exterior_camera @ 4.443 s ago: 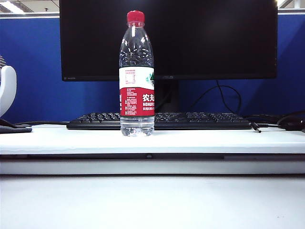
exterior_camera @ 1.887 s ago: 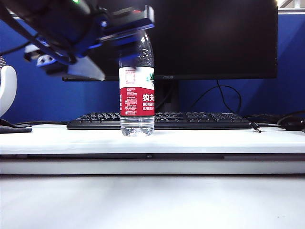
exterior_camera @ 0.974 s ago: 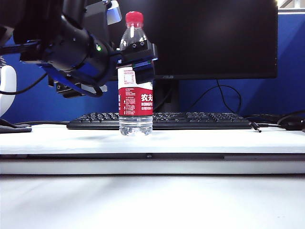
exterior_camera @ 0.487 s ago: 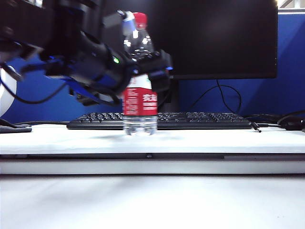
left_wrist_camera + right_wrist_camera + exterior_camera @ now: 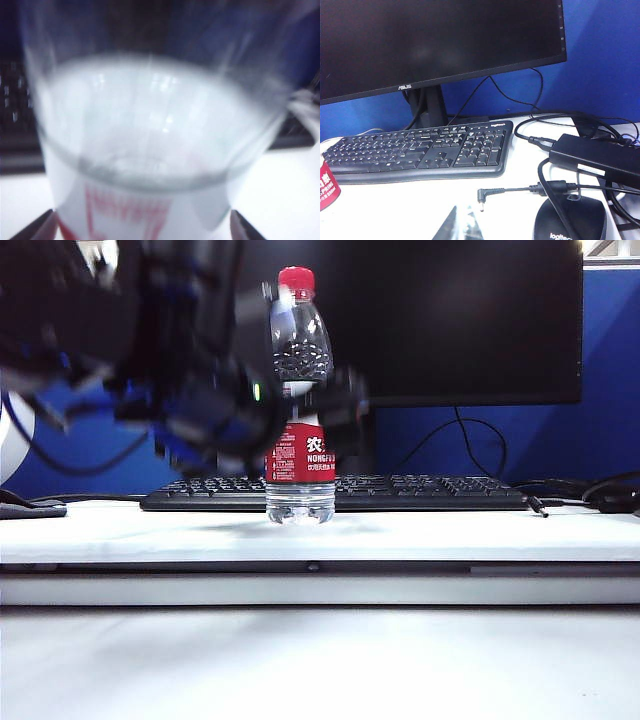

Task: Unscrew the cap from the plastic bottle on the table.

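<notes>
Plastic bottle (image 5: 299,400): clear, red-and-white label, upright on my table (image 5: 400,535), just before the keyboard, my left gripper's (image 5: 300,410) spread fingers on either side of its middle.
Cap (image 5: 296,279): red, on the neck.
Table: white, flat, pale front edge.

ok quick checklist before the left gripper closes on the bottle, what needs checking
1. Plastic bottle upright on the table: ok.
2. Cap on and clear of the arm: ok.
3. Left gripper level with the bottle's middle, jaws wide either side of it; the bottle fills the left wrist view: ok, though blurred.
4. Fingers touching the bottle: cannot tell, motion blur.
5. Right gripper ready for the cap: not ok; it is out of view and shut, its camera looking at the keyboard and mouse away from the bottle.
</notes>
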You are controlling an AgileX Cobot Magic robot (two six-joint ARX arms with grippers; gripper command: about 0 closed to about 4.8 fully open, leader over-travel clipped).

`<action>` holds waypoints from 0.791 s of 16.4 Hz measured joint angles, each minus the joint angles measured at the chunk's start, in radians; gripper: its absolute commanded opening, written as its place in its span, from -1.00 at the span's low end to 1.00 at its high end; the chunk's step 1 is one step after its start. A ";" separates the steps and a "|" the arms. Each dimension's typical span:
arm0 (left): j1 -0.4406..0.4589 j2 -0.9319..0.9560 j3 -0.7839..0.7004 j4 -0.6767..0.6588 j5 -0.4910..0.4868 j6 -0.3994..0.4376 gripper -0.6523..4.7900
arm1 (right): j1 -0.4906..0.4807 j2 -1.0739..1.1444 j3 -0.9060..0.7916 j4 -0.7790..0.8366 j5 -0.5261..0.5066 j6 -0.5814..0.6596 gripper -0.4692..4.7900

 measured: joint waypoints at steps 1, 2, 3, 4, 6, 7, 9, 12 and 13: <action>0.000 0.020 0.000 0.013 0.000 0.001 1.00 | 0.000 0.000 0.000 0.000 0.000 0.000 -0.74; 0.000 0.029 0.000 0.051 0.000 0.001 1.00 | 0.000 0.000 0.000 0.000 0.000 0.000 -0.74; 0.000 0.028 0.000 0.072 0.000 0.001 1.00 | 0.000 0.000 0.000 0.000 0.000 0.000 -0.74; 0.000 0.028 0.000 0.082 0.000 0.001 0.96 | 0.000 0.000 0.000 0.000 0.000 0.000 -0.74; 0.005 0.029 0.006 0.082 0.000 0.001 0.47 | 0.000 0.000 0.000 0.000 0.000 0.000 -0.74; 0.008 0.029 0.009 0.082 -0.001 0.002 0.33 | 0.000 0.000 0.000 0.000 0.000 0.000 -0.74; 0.010 0.029 0.009 0.084 0.000 0.008 0.32 | 0.000 0.000 0.000 0.000 0.000 0.000 -0.74; 0.012 0.029 0.009 0.085 0.003 0.031 -0.13 | 0.000 0.000 0.000 0.000 0.000 0.000 -0.74; 0.012 0.029 0.009 0.087 0.010 0.053 -0.23 | 0.000 0.000 0.000 0.000 0.000 0.000 -0.74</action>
